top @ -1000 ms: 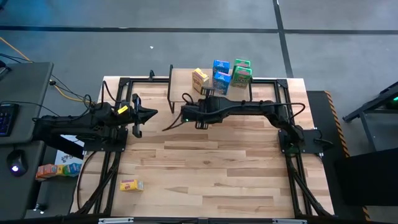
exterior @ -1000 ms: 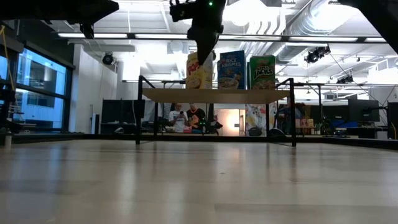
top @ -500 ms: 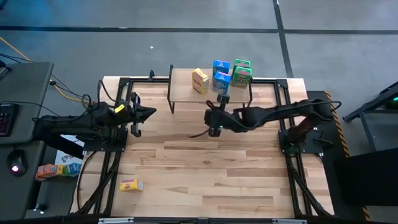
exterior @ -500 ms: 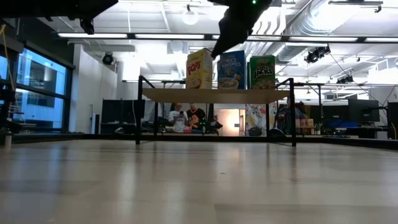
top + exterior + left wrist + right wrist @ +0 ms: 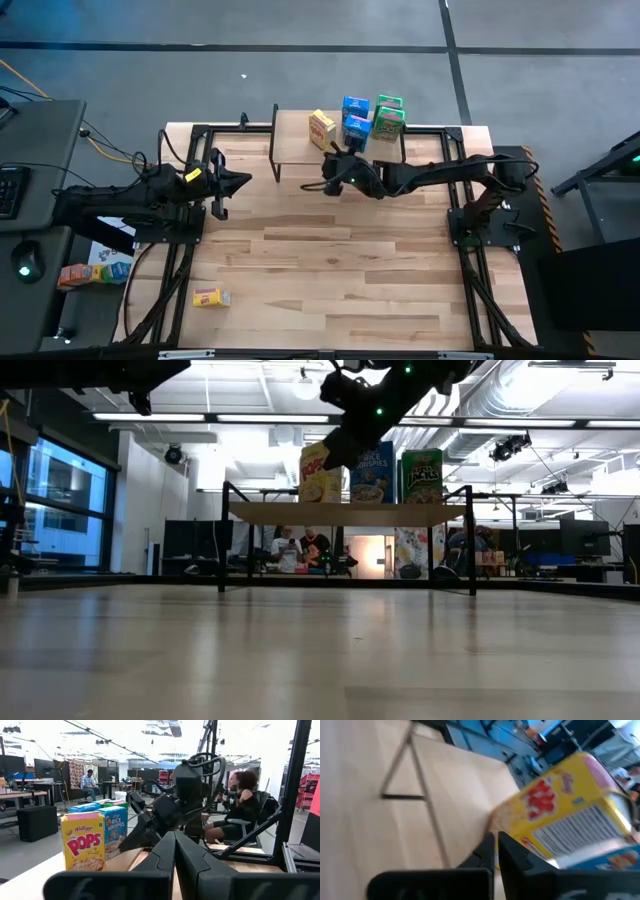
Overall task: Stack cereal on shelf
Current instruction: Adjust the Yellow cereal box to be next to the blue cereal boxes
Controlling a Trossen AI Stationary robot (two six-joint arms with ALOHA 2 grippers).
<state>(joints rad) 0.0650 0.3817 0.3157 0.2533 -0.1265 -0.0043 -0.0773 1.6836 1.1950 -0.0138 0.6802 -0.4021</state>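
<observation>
The shelf (image 5: 295, 140) stands at the table's far edge, with five cereal boxes upright on its top: a yellow one (image 5: 320, 129), two blue ones (image 5: 355, 130) and two green ones (image 5: 388, 124). A second yellow box (image 5: 211, 297) lies flat on the table near the front left. My right gripper (image 5: 332, 165) is shut and empty. It hovers just in front of the shelf and points at the standing yellow box (image 5: 560, 815), clear of it. My left gripper (image 5: 245, 181) is shut and empty, held above the table's left side.
The shelf's thin black legs (image 5: 415, 795) stand close to my right gripper. The shelf top is bare to the left of the yellow box. People sit in the room behind the table (image 5: 300, 545). Small coloured boxes (image 5: 85, 272) lie off the table at the left.
My right gripper has drawn back from the front of the shelf's left part toward the table's right and near side. It has then swung back toward the far edge and turned toward the yellow box on the shelf. The boxes have not moved.
</observation>
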